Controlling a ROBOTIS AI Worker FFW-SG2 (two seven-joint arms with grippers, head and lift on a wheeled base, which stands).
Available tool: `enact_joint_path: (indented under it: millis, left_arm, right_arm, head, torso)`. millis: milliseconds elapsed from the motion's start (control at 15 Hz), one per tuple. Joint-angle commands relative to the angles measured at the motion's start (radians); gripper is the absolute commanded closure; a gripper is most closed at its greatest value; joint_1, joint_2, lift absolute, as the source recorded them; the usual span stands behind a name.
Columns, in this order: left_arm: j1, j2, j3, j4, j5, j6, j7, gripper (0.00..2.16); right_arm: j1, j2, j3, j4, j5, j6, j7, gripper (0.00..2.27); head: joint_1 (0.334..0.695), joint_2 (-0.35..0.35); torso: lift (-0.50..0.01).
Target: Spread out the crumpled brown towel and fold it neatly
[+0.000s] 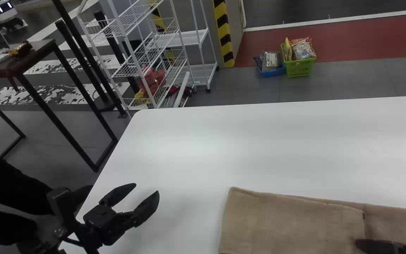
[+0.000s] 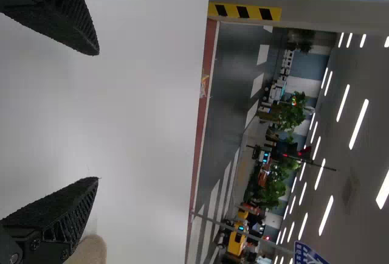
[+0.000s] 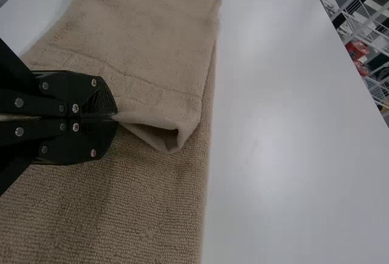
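Note:
My left gripper (image 1: 136, 199) stands open over the table's left side, apart from the brown towel (image 1: 291, 222), which lies flat with its left part folded over. In the left wrist view the open left gripper (image 2: 97, 117) has nothing between its fingers, and a bit of the towel (image 2: 90, 250) shows beside one finger. At the bottom right of the head view is my right gripper (image 1: 389, 246), at the folded layer's edge. From the right wrist view, the right gripper (image 3: 115, 117) is shut on that edge of the towel (image 3: 152, 51), with a small open fold beside it.
The white table (image 1: 196, 148) extends beyond and to the left of the towel. Past its far edge stand a white wire rack (image 1: 146, 53) and a green basket (image 1: 300, 67) on the floor. A dark-framed table (image 1: 41, 46) is at the far left.

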Motion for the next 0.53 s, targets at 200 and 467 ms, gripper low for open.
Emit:
enact_joint_path:
  millis: [200,467]
  left_arm:
    - [0.0,-0.003,0.0,0.0,0.0,0.0,-0.002,0.07]
    - [0.0,-0.003,0.003,0.0,0.0,0.0,0.0,0.07]
  right_arm:
    - [-0.006,0.017,-0.064,0.001,-0.055,0.002,0.003,1.15]
    - [-0.007,0.017,-0.142,-0.046,-0.079,0.002,0.025,1.15]
  head:
    - [0.695,0.35]
    - [0.695,0.35]
  torso:
    - [-0.128]
    - [-0.128]
